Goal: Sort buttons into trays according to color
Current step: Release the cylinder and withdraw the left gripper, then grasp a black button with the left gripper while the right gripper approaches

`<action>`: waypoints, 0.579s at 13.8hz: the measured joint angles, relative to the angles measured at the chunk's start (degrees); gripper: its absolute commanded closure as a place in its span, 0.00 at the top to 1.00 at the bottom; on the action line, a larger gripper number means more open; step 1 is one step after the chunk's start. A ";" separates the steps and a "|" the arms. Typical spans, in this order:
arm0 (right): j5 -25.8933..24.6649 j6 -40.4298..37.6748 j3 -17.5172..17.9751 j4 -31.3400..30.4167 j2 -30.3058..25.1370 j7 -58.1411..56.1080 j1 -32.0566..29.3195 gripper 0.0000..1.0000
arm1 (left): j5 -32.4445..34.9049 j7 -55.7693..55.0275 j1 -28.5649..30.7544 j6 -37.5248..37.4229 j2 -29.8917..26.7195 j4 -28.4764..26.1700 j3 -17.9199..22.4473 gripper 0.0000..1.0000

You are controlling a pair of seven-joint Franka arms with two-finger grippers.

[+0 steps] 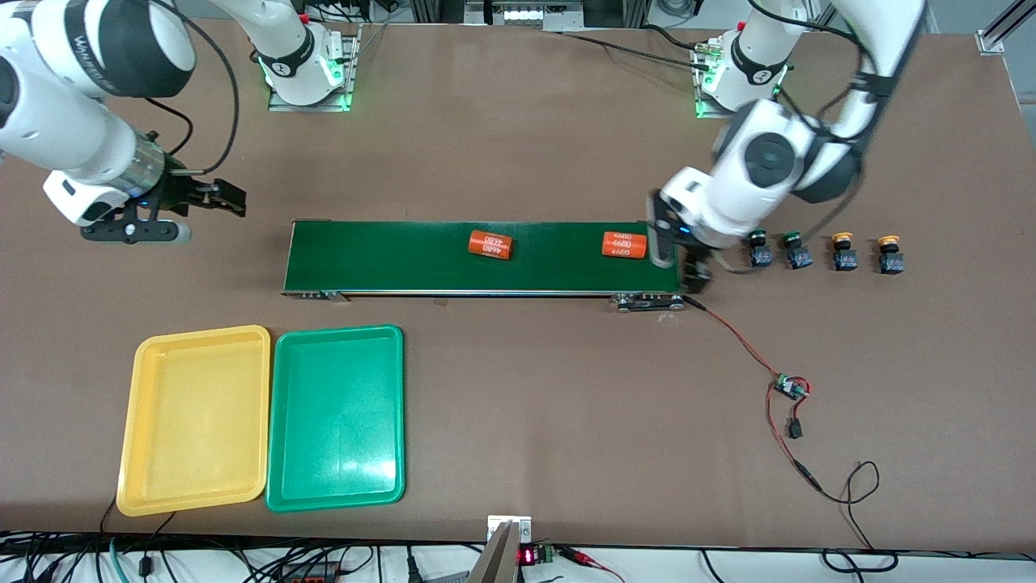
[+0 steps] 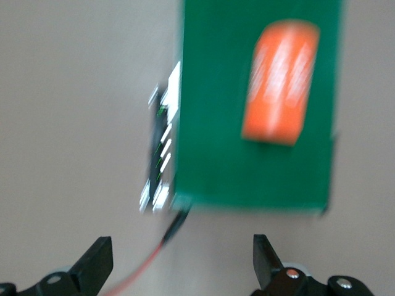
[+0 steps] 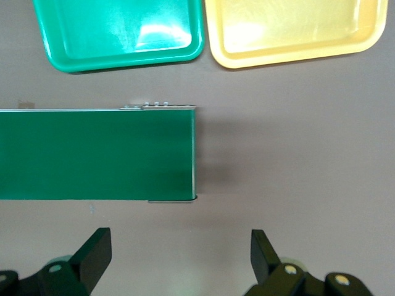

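Yellow and green plastic lie nearest the front camera: the yellow tray (image 1: 194, 421) and the green tray (image 1: 336, 417) sit side by side, just touching, toward the right arm's end of the bench (image 1: 566, 405), and both hold nothing. Farther from the camera runs the dark-green conveyor belt (image 1: 405, 259), its long axis along the bench, carrying two orange cylinders with white numbers (image 1: 491, 244) (image 1: 624, 244). A red-and-black wire (image 1: 749, 348) trails from the belt's end at the left arm's side to a small circuit board (image 1: 789, 389).

Just past that end of the belt stand the four buttons in a row that continues the belt's line: two green-capped buttons (image 1: 758, 248) (image 1: 796, 250) closest to the belt, then two yellow-orange ones (image 1: 843, 251) (image 1: 890, 254). None has reached a tray.

The left gripper (image 1: 680, 263) hangs over the belt's end, jaws spread wide and empty, one cylinder showing ahead of it in its blurred wrist view. The nearest green button lies just beside it, toward the left arm's end; this arm is far the nearer, so the coming pick looks to be a short sideways shift, though how high the jaws sit is hard to judge. The right gripper (image 1: 174, 214) waits over bare bench near the belt's other end, jaws wide, well apart from every button.
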 measured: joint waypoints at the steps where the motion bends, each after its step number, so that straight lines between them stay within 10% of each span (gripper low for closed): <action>1: 0.00 0.27 0.09 0.01 0.19 0.57 0.98 1.00 | -0.51 -0.01 1.30 0.00 0.04 0.00 2.21 1.00; 8: 0.87 1.53 -0.16 0.86 2.12 0.73 1.73 1.00 | -2.48 -34.73 3.67 -2.05 0.38 -0.59 7.83 1.00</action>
